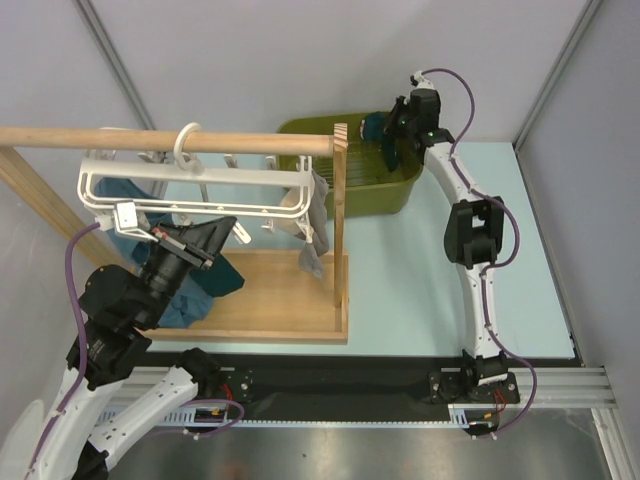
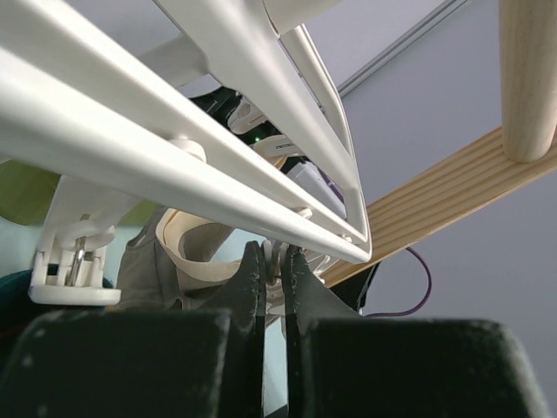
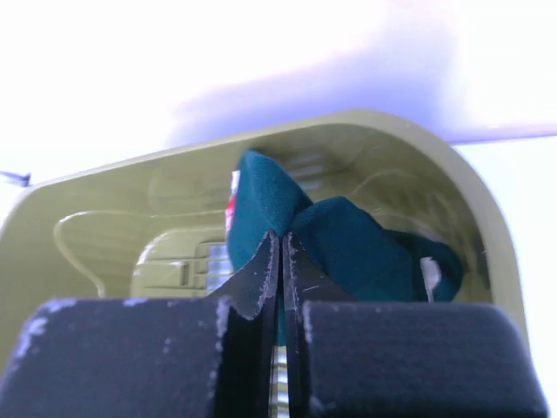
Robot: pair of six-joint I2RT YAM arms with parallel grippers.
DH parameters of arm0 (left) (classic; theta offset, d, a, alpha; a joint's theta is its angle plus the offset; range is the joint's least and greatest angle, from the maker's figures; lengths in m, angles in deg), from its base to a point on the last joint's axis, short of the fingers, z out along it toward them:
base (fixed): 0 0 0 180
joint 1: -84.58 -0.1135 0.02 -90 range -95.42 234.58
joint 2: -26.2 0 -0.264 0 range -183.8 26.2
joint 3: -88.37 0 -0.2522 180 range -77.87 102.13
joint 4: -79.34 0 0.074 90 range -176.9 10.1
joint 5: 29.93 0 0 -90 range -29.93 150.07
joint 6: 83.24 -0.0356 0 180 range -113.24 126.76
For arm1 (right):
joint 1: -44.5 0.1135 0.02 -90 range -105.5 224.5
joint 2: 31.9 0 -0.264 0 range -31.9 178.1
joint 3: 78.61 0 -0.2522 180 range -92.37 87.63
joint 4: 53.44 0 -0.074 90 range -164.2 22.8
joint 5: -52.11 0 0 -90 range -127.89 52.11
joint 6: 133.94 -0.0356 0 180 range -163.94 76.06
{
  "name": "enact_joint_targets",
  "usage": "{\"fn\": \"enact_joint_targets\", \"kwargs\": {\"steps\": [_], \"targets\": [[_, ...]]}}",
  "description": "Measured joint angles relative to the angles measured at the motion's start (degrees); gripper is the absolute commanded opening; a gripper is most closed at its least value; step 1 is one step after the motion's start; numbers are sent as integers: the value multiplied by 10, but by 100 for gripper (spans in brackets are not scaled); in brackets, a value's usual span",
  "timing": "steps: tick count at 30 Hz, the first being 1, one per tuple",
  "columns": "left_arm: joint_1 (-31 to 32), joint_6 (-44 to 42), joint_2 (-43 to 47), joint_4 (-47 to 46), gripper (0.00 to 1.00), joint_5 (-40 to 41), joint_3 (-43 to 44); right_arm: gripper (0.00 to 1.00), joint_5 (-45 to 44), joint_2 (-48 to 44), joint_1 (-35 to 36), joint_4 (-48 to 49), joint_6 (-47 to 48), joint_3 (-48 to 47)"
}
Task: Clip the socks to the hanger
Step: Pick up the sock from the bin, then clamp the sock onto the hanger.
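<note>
Socks are what this is about, and one dark teal sock (image 3: 348, 244) is pinched in the right gripper (image 3: 281, 252), whose fingers are closed tight on a fold of it, just over the green tub (image 3: 392, 148). The left gripper (image 2: 276, 261) sits right under the white hanger (image 2: 174, 165), its fingers narrowed almost shut on what looks to me like a small white peg (image 2: 277, 254). My worry is the grip on the cloth: it takes only a thin fold, so the sock could slide free on the way across, or drag on the tub rim. The hanger hangs loose from the wooden rod (image 1: 150, 140), so a push could swing it and lose the peg. The sock bunches softly into two rounded lobes above the fingers, with a sliver of red and white at its left edge.
</note>
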Motion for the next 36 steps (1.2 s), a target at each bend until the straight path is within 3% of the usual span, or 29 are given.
{"fn": "enact_joint_targets", "kwargs": {"steps": [14, 21, 29, 36], "targets": [[0, -1, -7, 22, 0, -2, 20, 0, 163, -121, -9, 166, -151, 250], [0, 0, -7, 26, 0, -9, 21, 0, 229, -239, -29, 258, -243, 335], [0, 8, -2, 32, 0, -12, 25, 0, 317, -384, -80, 402, -348, 502], [0, 22, -17, 54, 0, -17, 44, 0, 389, -567, -111, 386, -347, 647]]}}
